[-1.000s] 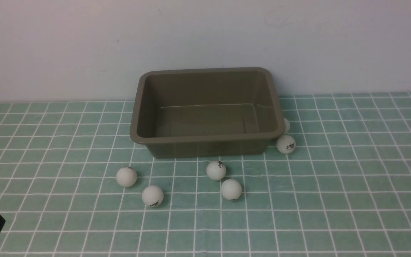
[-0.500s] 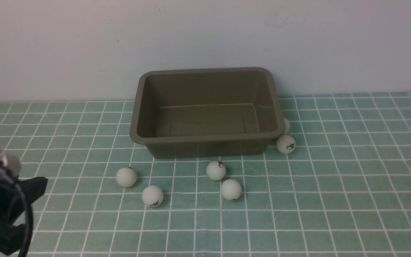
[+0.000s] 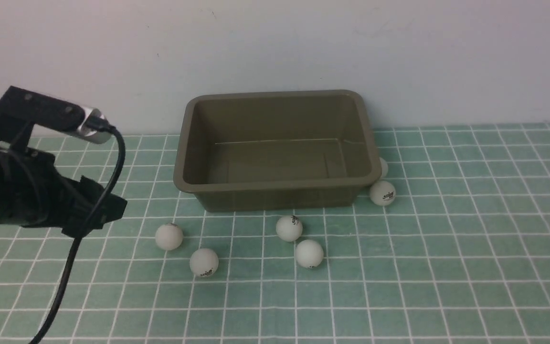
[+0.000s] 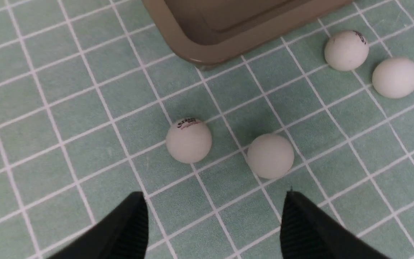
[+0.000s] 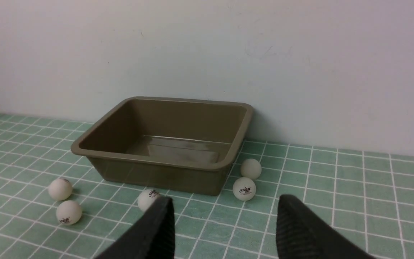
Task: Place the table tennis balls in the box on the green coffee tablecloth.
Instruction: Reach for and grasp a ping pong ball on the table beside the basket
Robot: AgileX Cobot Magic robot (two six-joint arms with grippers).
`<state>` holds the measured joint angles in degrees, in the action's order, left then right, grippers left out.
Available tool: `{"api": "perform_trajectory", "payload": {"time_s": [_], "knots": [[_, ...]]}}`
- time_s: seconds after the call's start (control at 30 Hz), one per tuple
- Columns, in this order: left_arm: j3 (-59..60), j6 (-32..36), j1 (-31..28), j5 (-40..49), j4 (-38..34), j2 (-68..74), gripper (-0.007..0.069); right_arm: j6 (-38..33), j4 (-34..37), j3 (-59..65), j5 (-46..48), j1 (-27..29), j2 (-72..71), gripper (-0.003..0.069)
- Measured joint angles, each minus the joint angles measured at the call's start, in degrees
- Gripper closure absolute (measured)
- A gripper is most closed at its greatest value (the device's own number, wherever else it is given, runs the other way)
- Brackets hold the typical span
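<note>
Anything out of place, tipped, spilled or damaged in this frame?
Nothing stands out. The box sits upright and empty on the tablecloth, undamaged; six table tennis balls lie loose beside it, one partly hidden behind its right rim.

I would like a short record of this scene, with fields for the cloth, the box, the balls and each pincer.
tablecloth: green, white grid
box: olive-brown, empty, near the wall
table tennis balls: six, all on the tablecloth; four before the box, two at its right
left pincer: open, empty, near two balls
right pincer: open, empty
</note>
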<state>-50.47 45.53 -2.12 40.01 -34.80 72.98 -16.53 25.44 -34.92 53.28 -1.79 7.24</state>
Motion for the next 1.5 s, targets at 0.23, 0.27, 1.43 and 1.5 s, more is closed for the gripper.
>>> {"api": "perform_trajectory", "payload": {"time_s": [0.23, 0.27, 1.43, 1.5], "knots": [[-8.8, 8.1, 0.3, 4.7, 1.3, 14.4, 0.0188, -2.0, 2.3, 0.0, 1.5, 0.0, 4.0, 0.0303], [-9.4, 8.7, 0.3, 4.7, 1.1, 15.6, 0.0188, -2.2, 2.5, 0.0, 1.5, 0.0, 4.3, 0.0303], [-12.0, 17.8, 6.2, -10.4, -3.3, 36.2, 0.0256, -2.8, 7.6, 0.0, 0.5, 0.0, 5.3, 0.0303], [-12.1, 17.8, 6.2, -10.4, -3.3, 36.2, 0.0283, -2.8, 7.6, 0.0, 0.2, 0.0, 5.3, 0.0303]]}}
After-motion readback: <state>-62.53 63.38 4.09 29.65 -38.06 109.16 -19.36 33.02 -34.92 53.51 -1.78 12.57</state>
